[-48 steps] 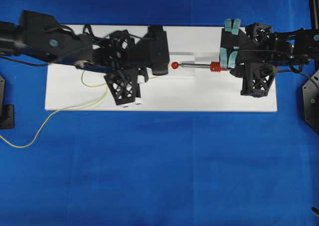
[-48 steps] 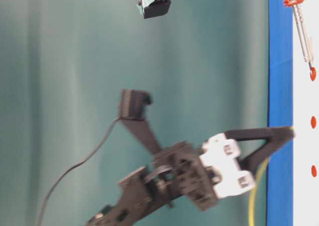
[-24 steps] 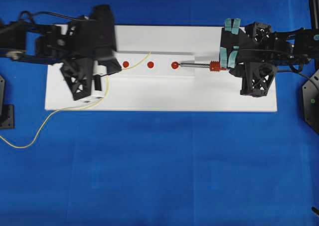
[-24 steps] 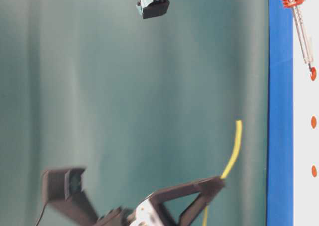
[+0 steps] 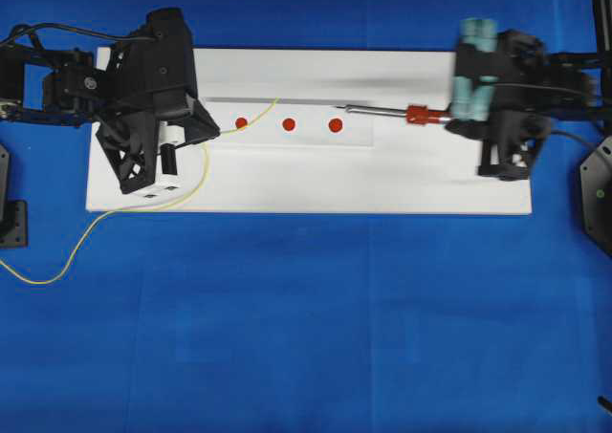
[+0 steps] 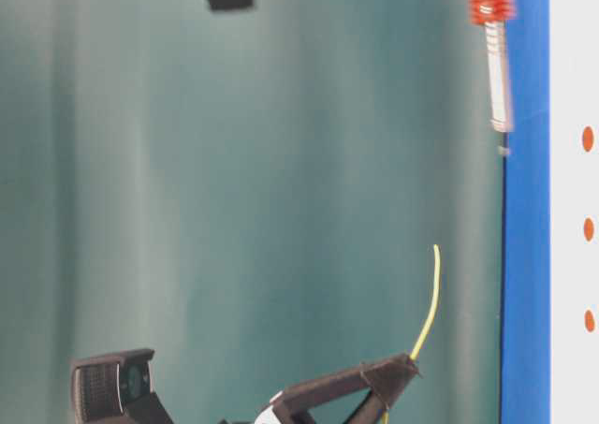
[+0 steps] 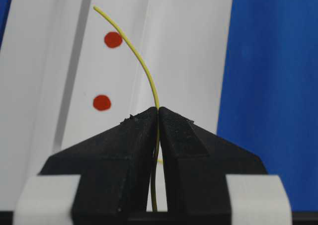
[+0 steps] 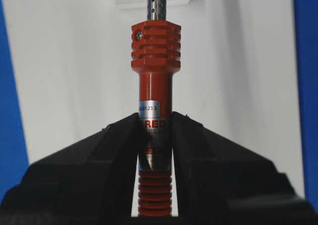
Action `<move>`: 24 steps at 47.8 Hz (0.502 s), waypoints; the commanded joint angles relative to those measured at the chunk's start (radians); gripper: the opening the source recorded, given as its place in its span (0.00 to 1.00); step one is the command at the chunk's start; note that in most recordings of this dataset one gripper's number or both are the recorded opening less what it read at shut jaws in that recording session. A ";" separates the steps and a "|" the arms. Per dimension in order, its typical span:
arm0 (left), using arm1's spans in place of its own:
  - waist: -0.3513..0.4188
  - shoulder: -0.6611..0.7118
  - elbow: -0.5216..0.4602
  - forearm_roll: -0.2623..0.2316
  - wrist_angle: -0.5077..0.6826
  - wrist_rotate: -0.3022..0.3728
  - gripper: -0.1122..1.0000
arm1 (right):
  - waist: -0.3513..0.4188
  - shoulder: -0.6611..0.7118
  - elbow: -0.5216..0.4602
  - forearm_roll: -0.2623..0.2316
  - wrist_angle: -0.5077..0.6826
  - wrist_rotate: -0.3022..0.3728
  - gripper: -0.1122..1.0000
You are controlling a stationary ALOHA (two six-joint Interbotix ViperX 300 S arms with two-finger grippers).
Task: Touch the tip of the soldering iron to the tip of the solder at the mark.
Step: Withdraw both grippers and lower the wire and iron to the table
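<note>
While your left gripper (image 7: 158, 116) sits over the left end of the white board (image 5: 316, 189), its jaws are pinched tight on the solder (image 7: 141, 68), with a short curved length of the yellow wire standing free beyond them. From overhead that free end (image 5: 260, 111) arcs up past the leftmost of the three red marks (image 5: 288, 124), and the table-level view shows its tip (image 6: 434, 251) raised well clear of the board. The rest of the wire trails off the board onto the blue cloth (image 5: 287, 309).

Moving right, the row of marks lies bare; neither tip is on any of them. Farther right, your right gripper (image 8: 155, 130) is clamped on the soldering iron (image 8: 155, 81) at its red-orange handle, shaft pointing left along the row. Its tip (image 5: 338, 108) hangs just above and beside the rightmost mark, also off the surface.

The mark meant is the rightmost, where the iron's tip was earlier. Because the wire is springy, go on drawing both arms back from that mark, and watch it from the side.
</note>
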 commanded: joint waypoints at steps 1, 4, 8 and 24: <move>0.002 -0.025 -0.003 0.002 -0.009 -0.002 0.12 | -0.003 -0.084 0.014 -0.003 -0.012 0.005 0.16; 0.002 -0.034 0.006 0.002 -0.018 -0.002 0.12 | -0.003 -0.143 0.037 -0.002 -0.020 0.015 0.16; 0.002 -0.041 0.017 0.002 -0.032 -0.002 0.12 | -0.003 -0.190 0.057 -0.003 -0.028 0.037 0.16; -0.031 -0.072 0.051 0.000 -0.083 -0.020 0.12 | 0.006 -0.201 0.066 0.026 -0.069 0.089 0.16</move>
